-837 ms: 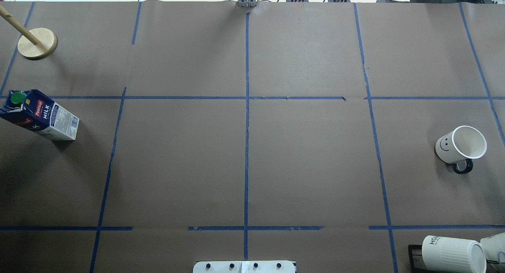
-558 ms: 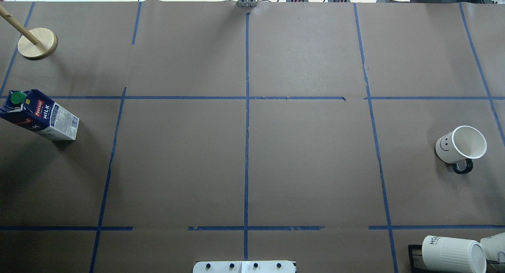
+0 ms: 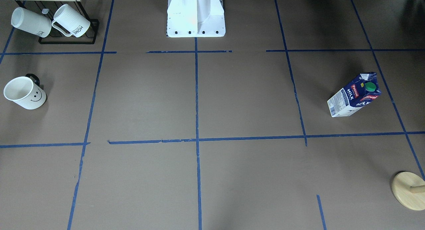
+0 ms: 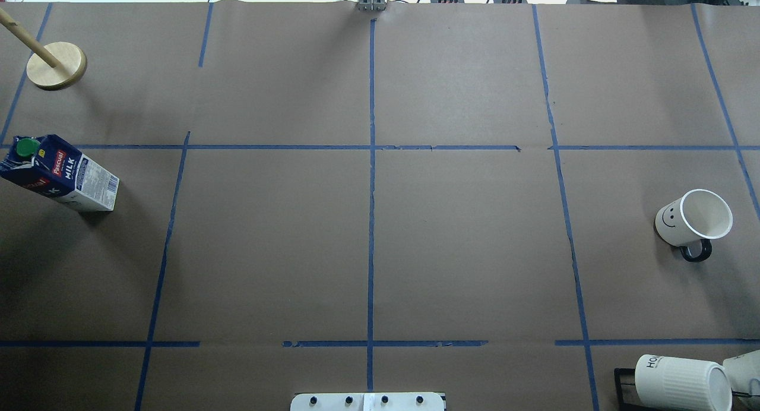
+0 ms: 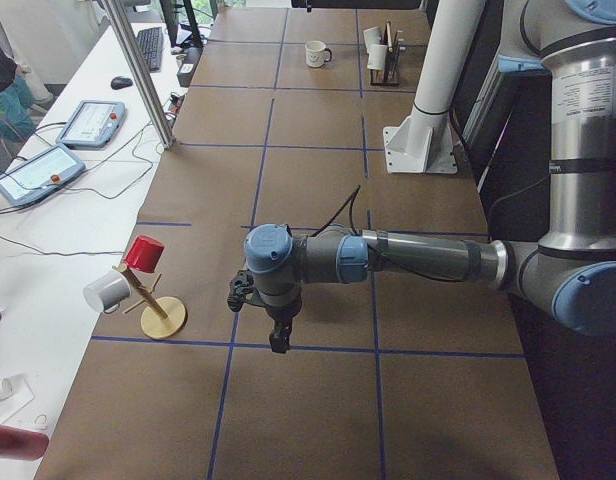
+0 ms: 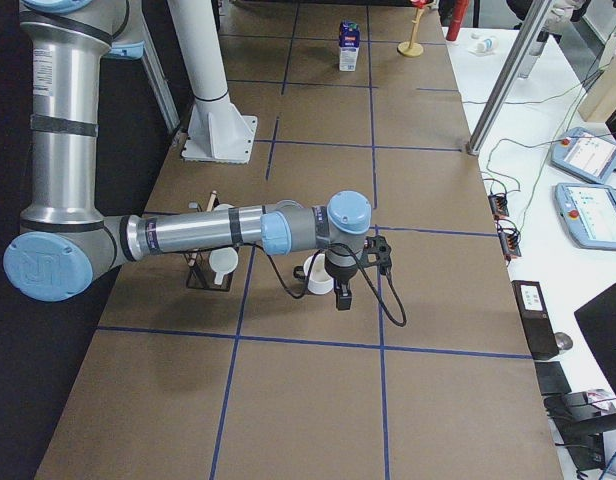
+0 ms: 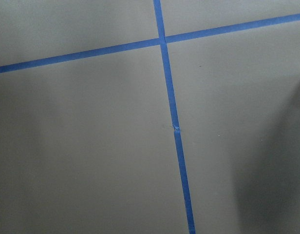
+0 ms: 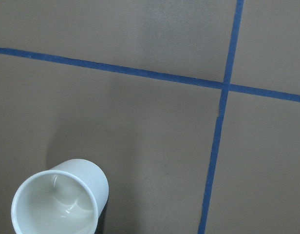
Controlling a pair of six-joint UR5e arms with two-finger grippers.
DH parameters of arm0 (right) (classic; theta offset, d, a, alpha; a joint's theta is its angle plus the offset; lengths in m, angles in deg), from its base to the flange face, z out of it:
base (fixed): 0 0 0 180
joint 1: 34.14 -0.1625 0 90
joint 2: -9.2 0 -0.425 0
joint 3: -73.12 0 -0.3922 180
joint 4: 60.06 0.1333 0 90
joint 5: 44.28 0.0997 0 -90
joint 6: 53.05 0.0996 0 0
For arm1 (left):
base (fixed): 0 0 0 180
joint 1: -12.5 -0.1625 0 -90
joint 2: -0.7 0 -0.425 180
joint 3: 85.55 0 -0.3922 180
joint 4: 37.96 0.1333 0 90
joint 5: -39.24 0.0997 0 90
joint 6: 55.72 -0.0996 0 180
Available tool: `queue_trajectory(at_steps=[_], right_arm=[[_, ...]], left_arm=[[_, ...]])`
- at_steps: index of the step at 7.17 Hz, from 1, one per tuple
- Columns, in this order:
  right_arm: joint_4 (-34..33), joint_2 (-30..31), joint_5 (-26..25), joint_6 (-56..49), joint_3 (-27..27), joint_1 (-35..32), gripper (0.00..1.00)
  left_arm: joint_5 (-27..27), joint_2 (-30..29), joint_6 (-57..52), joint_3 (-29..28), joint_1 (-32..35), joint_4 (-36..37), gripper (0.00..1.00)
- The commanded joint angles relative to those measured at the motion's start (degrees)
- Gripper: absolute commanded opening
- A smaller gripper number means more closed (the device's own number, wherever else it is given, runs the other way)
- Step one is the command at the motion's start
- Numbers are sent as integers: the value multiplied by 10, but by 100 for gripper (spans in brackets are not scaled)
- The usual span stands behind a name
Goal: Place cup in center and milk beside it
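Observation:
The cup (image 4: pixel 692 221), white with a smiley face and black handle, stands upright at the table's right side; it also shows in the front view (image 3: pixel 25 93) and the right wrist view (image 8: pixel 60 202). The milk (image 4: pixel 59 173), a dark blue carton with a green cap, stands at the far left and shows in the front view (image 3: pixel 353 95). My right gripper (image 6: pixel 342 298) hangs above the cup, seen in the right side view and at the top edge of the left side view. My left gripper (image 5: pixel 278 343) hangs over the table's left part, seen only in the left side view. I cannot tell whether either is open or shut.
Two ribbed "HOME" mugs hang on a black rack (image 4: pixel 623 387) at the near right corner. A wooden mug stand (image 4: pixel 56 65) is at the far left and holds a red cup (image 5: pixel 144 253). The robot's white base (image 3: pixel 196 20) stands at the near middle edge.

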Motion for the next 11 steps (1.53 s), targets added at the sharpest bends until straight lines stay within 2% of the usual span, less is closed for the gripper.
queue_trajectory(at_steps=[1, 3, 6, 7, 9, 10, 11], right_arm=[[139, 26, -11, 146, 4, 60, 100], [235, 56, -32, 223, 9, 104, 100], [279, 68, -51, 247, 28, 135, 98], [300, 68, -72, 268, 37, 155, 98], [378, 66, -78, 313, 80, 178, 98], [388, 61, -78, 323, 95, 186, 92], [389, 61, -76, 339, 95, 191, 69]], left_arm=[[0, 2, 0, 2, 0, 0, 100], [0, 3, 0, 1, 0, 1, 100], [0, 3, 0, 1, 0, 1, 100], [0, 3, 0, 1, 0, 1, 100], [0, 3, 0, 1, 0, 1, 100], [0, 3, 0, 1, 0, 1, 100], [0, 3, 0, 1, 0, 1, 100]])
